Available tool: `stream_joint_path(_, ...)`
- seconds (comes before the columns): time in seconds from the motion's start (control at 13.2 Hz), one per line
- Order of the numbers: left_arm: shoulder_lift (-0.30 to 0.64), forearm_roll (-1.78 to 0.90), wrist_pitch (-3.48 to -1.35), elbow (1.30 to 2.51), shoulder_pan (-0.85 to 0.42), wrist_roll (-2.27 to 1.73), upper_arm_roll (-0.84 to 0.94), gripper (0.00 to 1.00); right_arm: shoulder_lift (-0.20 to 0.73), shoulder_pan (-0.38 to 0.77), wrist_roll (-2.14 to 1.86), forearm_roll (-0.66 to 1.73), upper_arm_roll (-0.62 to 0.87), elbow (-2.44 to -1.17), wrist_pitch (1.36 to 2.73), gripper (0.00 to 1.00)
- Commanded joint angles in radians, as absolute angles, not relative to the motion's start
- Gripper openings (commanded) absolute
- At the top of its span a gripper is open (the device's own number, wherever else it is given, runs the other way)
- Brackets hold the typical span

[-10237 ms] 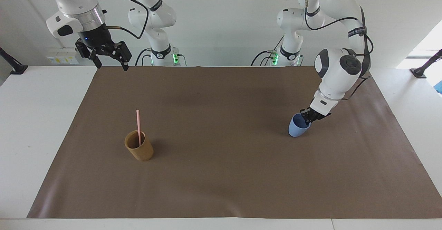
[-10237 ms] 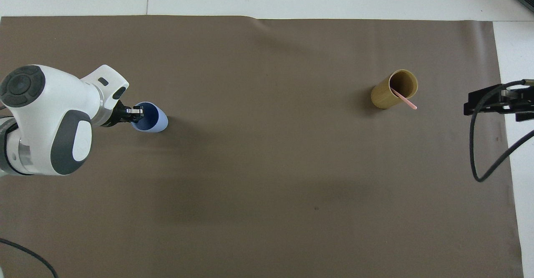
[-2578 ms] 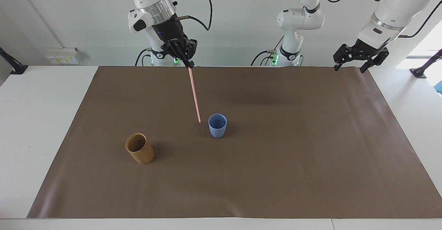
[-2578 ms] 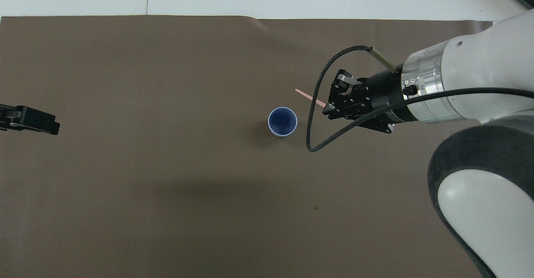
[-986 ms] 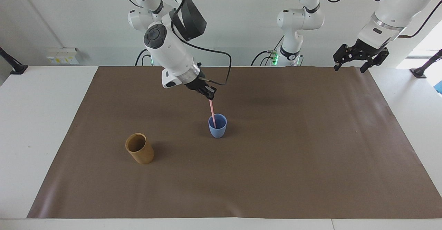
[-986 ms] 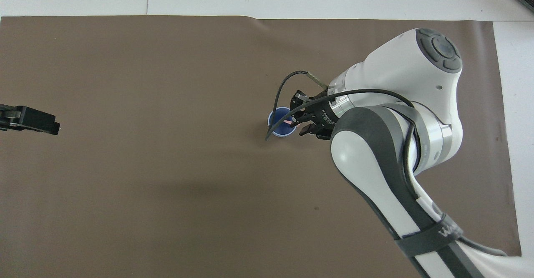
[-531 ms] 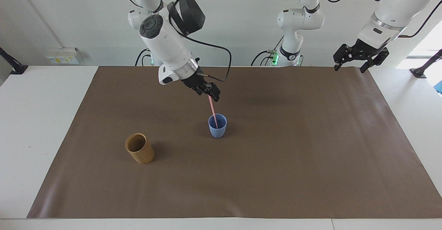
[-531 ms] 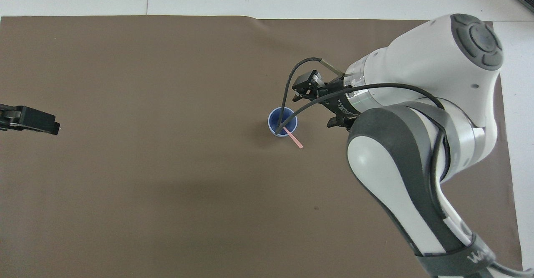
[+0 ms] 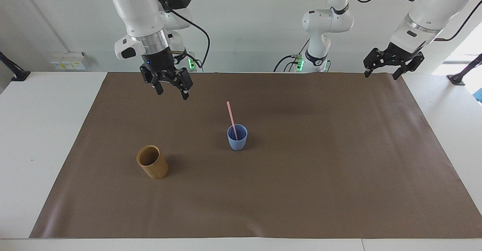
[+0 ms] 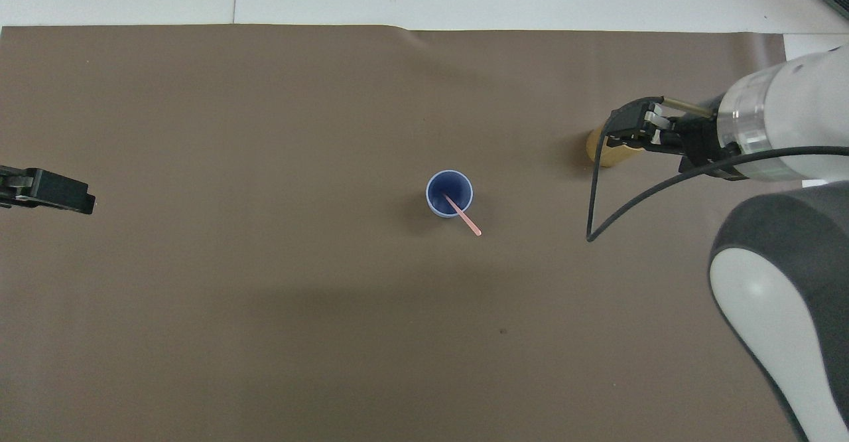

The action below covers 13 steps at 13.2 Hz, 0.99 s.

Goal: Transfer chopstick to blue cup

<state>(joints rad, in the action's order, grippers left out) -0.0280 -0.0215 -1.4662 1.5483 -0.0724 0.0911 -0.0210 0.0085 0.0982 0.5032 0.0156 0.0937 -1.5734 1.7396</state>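
The chopstick (image 9: 231, 118) is being carried by the blue cup (image 9: 237, 140) alone: its lower end is sitting inside the cup, its long axis is leaning toward the robots and slightly toward the right arm's end of the desk (image 9: 45, 138), and its upper end is sticking out well over the rim. No fingers are touching it.

The right gripper (image 9: 170, 87) is being held up in the air over the brown mat (image 9: 301, 175), well apart from the stick, with its fingers (image 9: 185, 94) spread and nothing between them. From those fingers the chopstick is lying down and toward the middle of the desk. In the overhead view the right gripper (image 10: 627, 129) is partly covering the tan cup (image 10: 600, 156); in the facing view the tan cup (image 9: 152, 162) is seen standing clear of it.

The left gripper (image 9: 388, 65) is waiting over the mat's edge at the left arm's end, fingers spread, empty; only its tip (image 10: 63, 195) is showing from overhead.

The right arm is being judged the nearer one to the stick. The transfer is being judged done, so no regrasp is being called for; only a retreat clear of the leaning stick looks left.
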Motion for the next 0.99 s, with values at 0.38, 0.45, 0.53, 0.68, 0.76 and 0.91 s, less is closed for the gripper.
stream_joint_path(0.38,-0.043,-0.025,-1.454,1.552,-0.057,0.081,-0.011,1.0,-0.031,-0.009,0.255,-0.04,0.094,-1.461,1.439,1.0)
stream_joint_path(0.45,-0.043,-0.025,-1.454,1.551,-0.057,0.081,-0.011,1.0,-0.029,-0.011,0.239,-0.049,0.094,-1.447,1.431,1.0)
stream_joint_path(0.53,-0.043,-0.025,-1.454,1.551,-0.057,0.081,-0.011,1.0,-0.028,-0.011,0.239,-0.046,0.094,-1.448,1.437,1.0)
stream_joint_path(0.68,-0.043,-0.025,-1.454,1.552,-0.057,0.081,-0.011,1.0,-0.032,-0.011,0.239,-0.044,0.092,-1.448,1.44,1.0)
stream_joint_path(0.76,-0.043,-0.025,-1.454,1.551,-0.057,0.081,-0.011,1.0,-0.035,-0.011,0.239,-0.043,0.087,-1.45,1.434,1.0)
stream_joint_path(0.91,-0.043,-0.025,-1.454,1.552,-0.057,0.081,-0.011,1.0,-0.038,-0.012,0.238,-0.035,0.08,-1.454,1.43,1.0)
